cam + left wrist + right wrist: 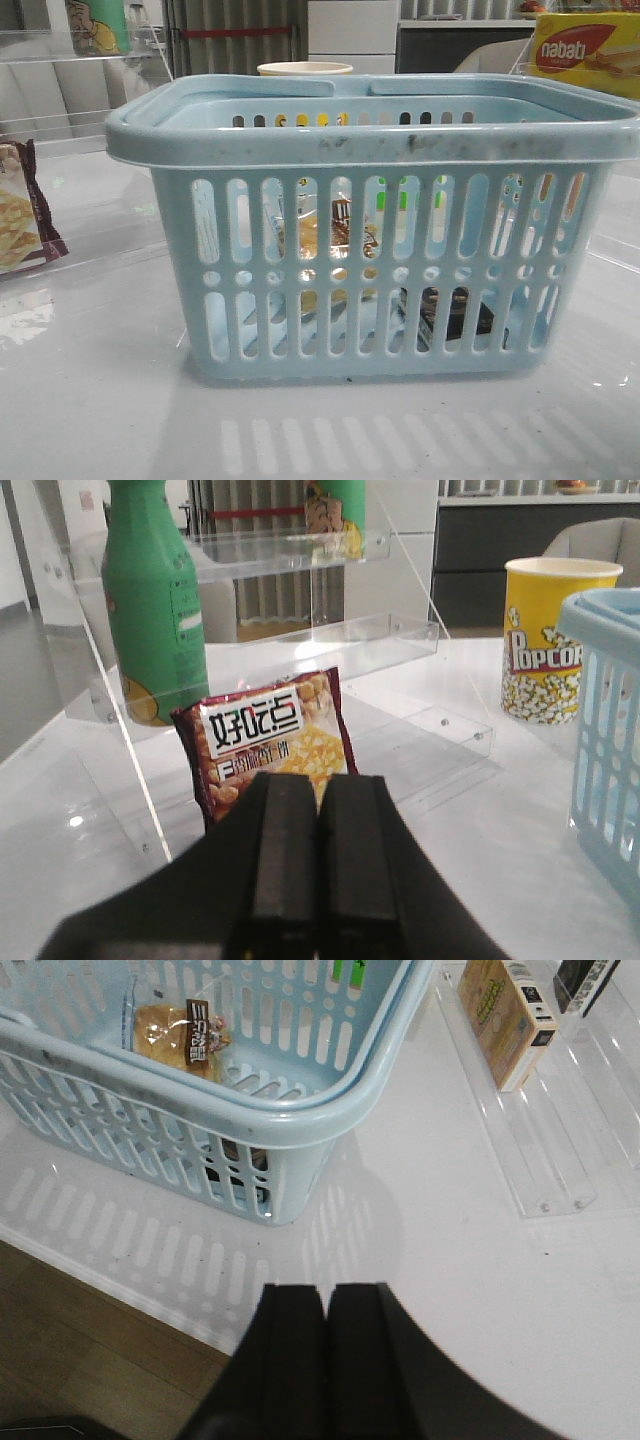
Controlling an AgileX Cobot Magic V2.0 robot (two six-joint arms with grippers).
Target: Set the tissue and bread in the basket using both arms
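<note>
The light-blue basket (pixel 380 135) stands mid-table. Through its slots I see the golden-brown bread (pixel 325 235) and, low on the right, the dark tissue packet (pixel 450 312) on its floor. In the right wrist view the bread (pixel 180 1030) lies inside the basket (pixel 330 1110), and a dark shape behind the corner slots may be the tissue. My left gripper (pixel 318 790) is shut and empty, facing a snack packet. My right gripper (pixel 326 1295) is shut and empty, near the basket's corner over the table edge. Neither arm shows in the front view.
A brown-edged cracker packet (pixel 270 740) leans against a clear acrylic shelf (pixel 300 640) with a green bottle (pixel 155 610). A yellow popcorn cup (pixel 545 640) stands behind the basket. A nabati box (pixel 590 50) is at the back right. A tan box (pixel 505 1015) sits on a clear rack.
</note>
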